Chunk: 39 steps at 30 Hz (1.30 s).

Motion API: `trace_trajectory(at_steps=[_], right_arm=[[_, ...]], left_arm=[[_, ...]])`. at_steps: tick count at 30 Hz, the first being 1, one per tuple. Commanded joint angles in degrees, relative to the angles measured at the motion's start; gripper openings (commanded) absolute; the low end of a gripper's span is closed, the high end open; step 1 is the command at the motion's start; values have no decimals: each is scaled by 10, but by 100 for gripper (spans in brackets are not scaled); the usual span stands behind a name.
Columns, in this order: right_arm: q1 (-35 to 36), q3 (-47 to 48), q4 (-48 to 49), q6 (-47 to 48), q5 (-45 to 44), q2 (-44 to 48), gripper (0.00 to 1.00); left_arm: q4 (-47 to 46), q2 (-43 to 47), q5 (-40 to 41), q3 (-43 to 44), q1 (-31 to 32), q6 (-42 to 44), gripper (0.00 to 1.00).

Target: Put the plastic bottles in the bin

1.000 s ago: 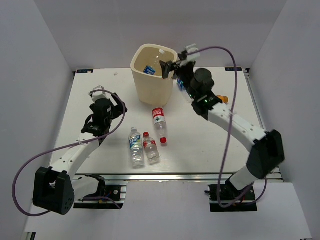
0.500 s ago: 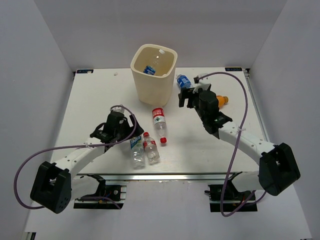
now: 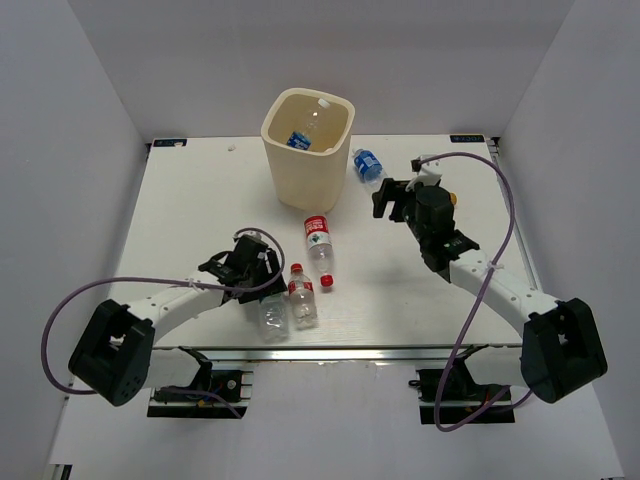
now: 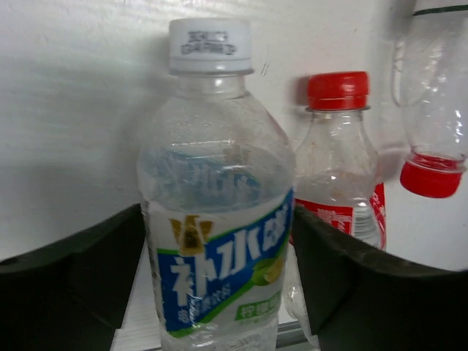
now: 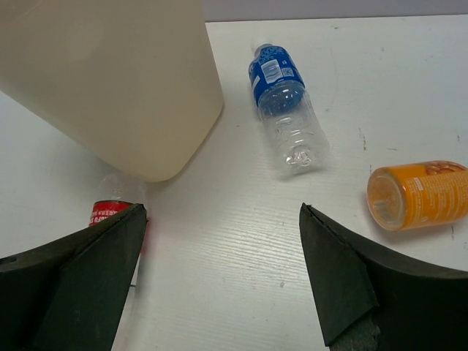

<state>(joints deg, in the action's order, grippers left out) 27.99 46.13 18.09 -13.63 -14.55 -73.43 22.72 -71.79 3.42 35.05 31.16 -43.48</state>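
Note:
The cream bin point(image 3: 300, 175) stands at the back centre with blue-labelled bottles point(image 3: 298, 140) inside. My left gripper point(image 3: 255, 272) is open, its jaws on either side of the green-white labelled bottle point(image 4: 219, 241), which lies on the table point(image 3: 270, 312). A red-labelled bottle point(image 3: 302, 297) lies right beside it, also in the left wrist view point(image 4: 340, 190). Another red-labelled bottle point(image 3: 319, 243) lies below the bin. My right gripper point(image 3: 392, 200) is open and empty above bare table point(image 5: 223, 212). A blue-labelled bottle point(image 5: 287, 110) and an orange bottle point(image 5: 420, 194) lie ahead of it.
The bin's wall point(image 5: 110, 80) is close on the right gripper's left. The blue-labelled bottle point(image 3: 367, 165) lies just right of the bin. White walls enclose the table on three sides. A metal rail point(image 3: 350, 352) runs along the near edge.
My right gripper has come away from the bin's rim and moved down to the right over the table. My left gripper has moved right and nearer, down around the green-white bottle.

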Motion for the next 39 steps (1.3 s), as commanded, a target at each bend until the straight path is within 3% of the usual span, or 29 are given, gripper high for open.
trace_trajectory(at_steps=[1, 3, 7, 12, 15, 19, 24, 26, 33, 35, 39], right_arm=[[-8, -4, 20, -17, 7, 18, 89], [-14, -7, 18, -18, 7, 19, 89], [-21, -12, 15, -25, 15, 25, 89], [-24, -15, 16, -23, 10, 34, 89], [-27, -15, 20, -22, 16, 36, 89], [-33, -18, 18, -17, 7, 43, 89], [-43, -29, 22, -15, 4, 57, 89], [-47, -33, 29, -13, 5, 61, 89], [-52, -43, 34, -2, 15, 59, 89], [-55, -45, 36, 4, 14, 59, 89], [-59, -44, 40, 14, 7, 54, 89]], left_arm=[[10, -25, 14, 12, 13, 7, 81], [21, -34, 24, 15, 13, 8, 61], [49, -25, 75, 48, 13, 1, 37], [73, 1, 182, 130, 13, 1, 25], [16, 4, 215, 208, 13, 82, 14], [-50, -11, 206, 323, 13, 197, 11], [-220, -29, 175, 415, 13, 350, 13], [-301, -53, 172, 441, 13, 374, 12], [-441, -241, 134, 614, 11, 532, 5], [-485, -292, 141, 633, 9, 547, 5], [-446, -361, 112, 682, -14, 531, 2]])
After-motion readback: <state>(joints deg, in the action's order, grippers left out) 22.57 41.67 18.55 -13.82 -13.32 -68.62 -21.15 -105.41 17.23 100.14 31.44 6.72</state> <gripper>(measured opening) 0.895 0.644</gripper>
